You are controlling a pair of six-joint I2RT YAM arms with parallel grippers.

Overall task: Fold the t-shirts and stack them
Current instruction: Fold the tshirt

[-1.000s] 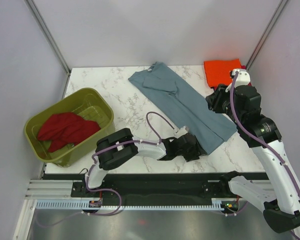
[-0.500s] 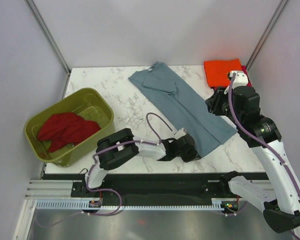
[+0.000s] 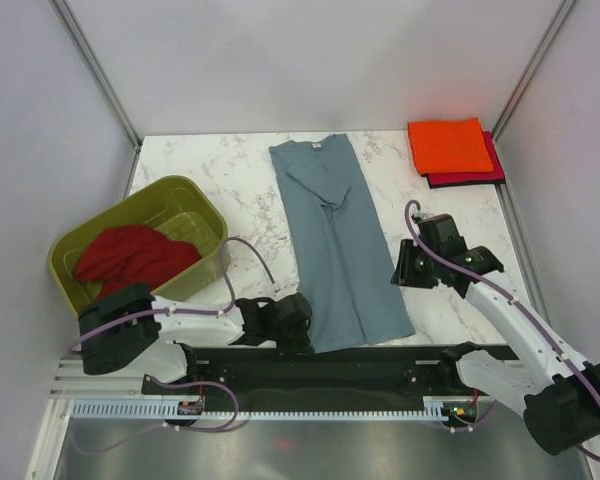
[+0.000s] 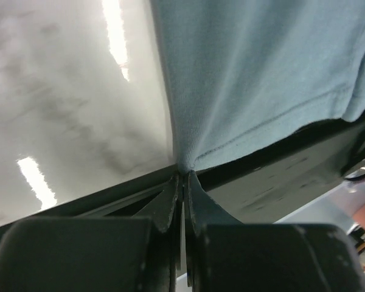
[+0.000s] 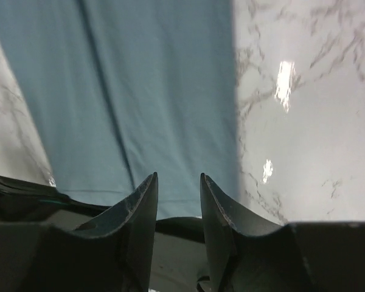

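The slate blue-grey t-shirt [image 3: 335, 240] lies flat and lengthwise down the middle of the marble table, collar at the back. My left gripper [image 3: 305, 330] is at the table's near edge, shut on the shirt's near-left hem corner. In the left wrist view the left gripper [image 4: 184, 174] pinches the bunched cloth [image 4: 261, 73]. My right gripper [image 3: 402, 272] stands open at the shirt's right edge. In the right wrist view the right gripper [image 5: 177, 176] hovers over the shirt [image 5: 140, 91] near its hem, nothing between the fingers. A folded orange t-shirt [image 3: 447, 145] lies on a magenta-red one [image 3: 472, 178]. A dark red one [image 3: 135, 255] is crumpled in the tub.
The olive-green tub [image 3: 212, 215] stands at the left of the table [image 3: 230, 190]. The folded stack sits at the back right corner. Grey walls close in the table on three sides. A black rail runs along the near edge.
The left gripper shut on the hem corner and dragged it left toward the near edge, swinging the shirt from diagonal to straight. The right arm came forward from the orange shirt to the shirt's right edge.
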